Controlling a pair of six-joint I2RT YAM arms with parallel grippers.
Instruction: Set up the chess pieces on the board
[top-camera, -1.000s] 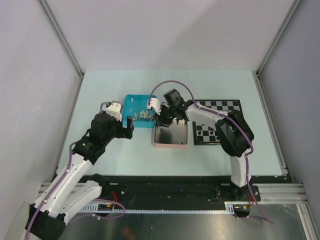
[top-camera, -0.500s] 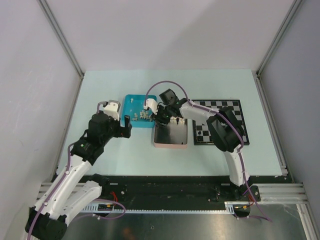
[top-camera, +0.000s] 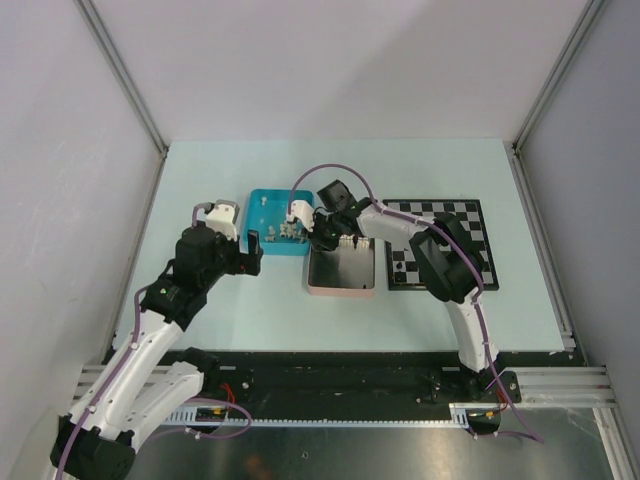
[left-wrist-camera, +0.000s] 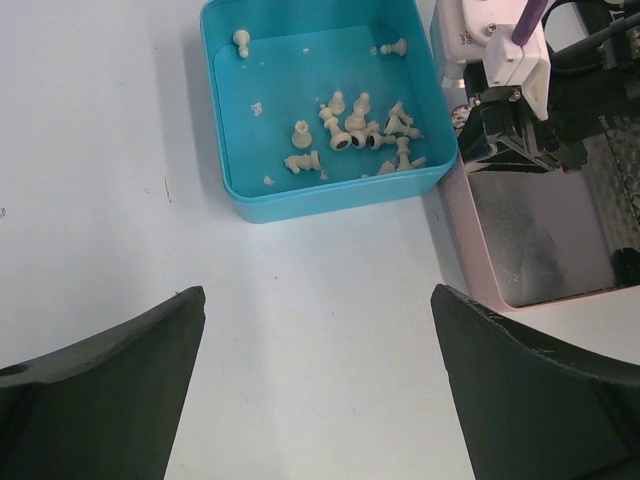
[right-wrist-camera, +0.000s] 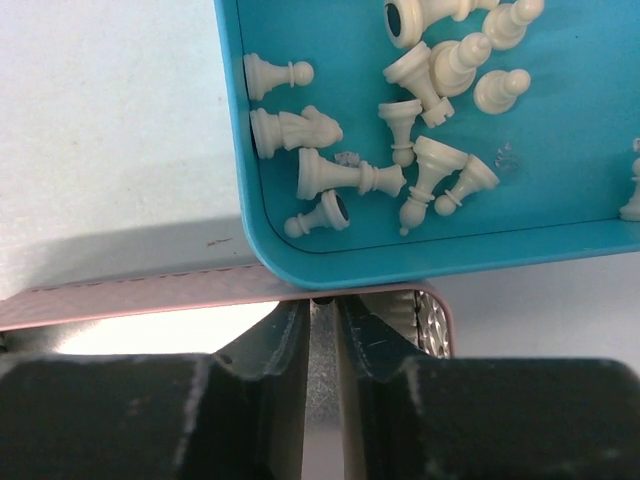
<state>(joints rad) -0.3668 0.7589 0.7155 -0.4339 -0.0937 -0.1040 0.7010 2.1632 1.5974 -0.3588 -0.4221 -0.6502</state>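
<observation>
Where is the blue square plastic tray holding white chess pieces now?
In the top view, the blue square plastic tray sits left of centre on the table, beside the pink square tray at its near right; the chequered chessboard lies farther right.

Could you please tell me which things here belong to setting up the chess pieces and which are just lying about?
For the job:
white chess pieces
chessboard
blue tray, which holds those pieces

Lying about:
pink tray beside the blue one, its contents unclear
</observation>
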